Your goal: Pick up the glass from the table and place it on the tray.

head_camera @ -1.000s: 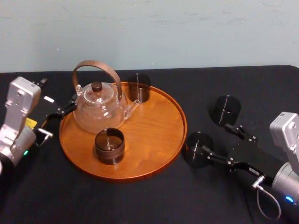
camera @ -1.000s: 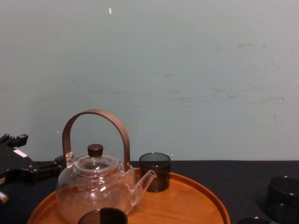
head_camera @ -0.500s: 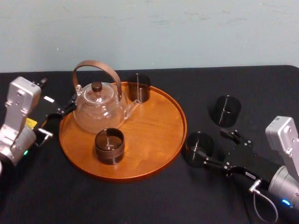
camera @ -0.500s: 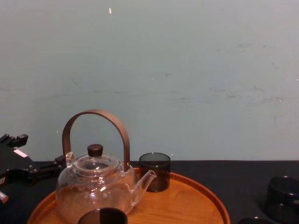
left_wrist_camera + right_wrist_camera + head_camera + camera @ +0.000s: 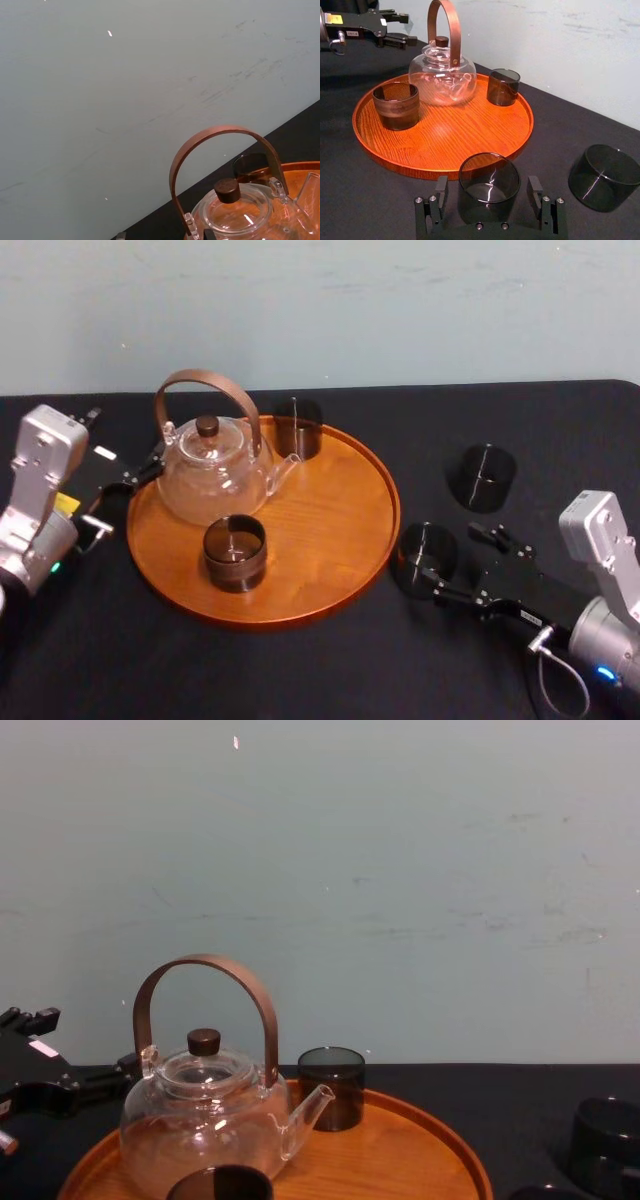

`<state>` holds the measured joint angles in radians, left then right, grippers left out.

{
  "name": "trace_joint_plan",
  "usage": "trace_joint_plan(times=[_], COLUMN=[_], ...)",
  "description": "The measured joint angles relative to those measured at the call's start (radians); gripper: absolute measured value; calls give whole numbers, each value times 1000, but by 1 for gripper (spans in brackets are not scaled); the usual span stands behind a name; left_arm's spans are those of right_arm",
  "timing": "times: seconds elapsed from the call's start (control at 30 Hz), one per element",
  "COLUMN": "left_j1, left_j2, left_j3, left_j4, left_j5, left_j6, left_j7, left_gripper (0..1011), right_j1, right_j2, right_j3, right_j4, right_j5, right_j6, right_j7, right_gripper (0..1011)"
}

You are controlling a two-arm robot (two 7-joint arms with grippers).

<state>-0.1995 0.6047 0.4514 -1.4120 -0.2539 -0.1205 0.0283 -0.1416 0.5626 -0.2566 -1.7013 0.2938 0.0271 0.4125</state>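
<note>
A smoky dark glass [image 5: 424, 556] [image 5: 489, 187] stands on the black table [image 5: 330, 670] just right of the round orange-brown tray [image 5: 330, 530] [image 5: 445, 135]. My right gripper [image 5: 455, 562] [image 5: 488, 196] is open and just short of this glass, which is not yet between its fingers. A second loose glass [image 5: 481, 477] [image 5: 604, 176] [image 5: 604, 1144] stands farther back on the table. Two more glasses [image 5: 235, 552] [image 5: 297, 428] rest on the tray. My left gripper [image 5: 133, 474] [image 5: 395, 27] is parked open at the tray's left rim.
A clear glass teapot [image 5: 212, 472] [image 5: 205, 1120] [image 5: 235, 217] with a brown arched handle takes up the tray's back left. The tray's right part is bare wood. A pale wall [image 5: 400, 870] rises behind the table.
My right arm has come down a little, its fingers still just short of the near glass. The glass, the tray and the left arm have stayed put.
</note>
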Motion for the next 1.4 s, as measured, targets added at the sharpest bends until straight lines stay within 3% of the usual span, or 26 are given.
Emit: trace_joint_plan(times=[0.63, 1.4], left_j1=[0, 0], left_j2=[0, 0], left_j3=[0, 0], left_j4=[0, 0], left_j5=[0, 0], left_j6=[0, 0], left_j7=[0, 0], left_gripper=[1002, 1001], right_j1=[49, 105], right_j2=[-13, -30], right_j3=[-25, -57], right_j4=[36, 94], right_j5=[1, -3], right_j6=[47, 66], right_j7=[15, 21], right_gripper=[1002, 1002])
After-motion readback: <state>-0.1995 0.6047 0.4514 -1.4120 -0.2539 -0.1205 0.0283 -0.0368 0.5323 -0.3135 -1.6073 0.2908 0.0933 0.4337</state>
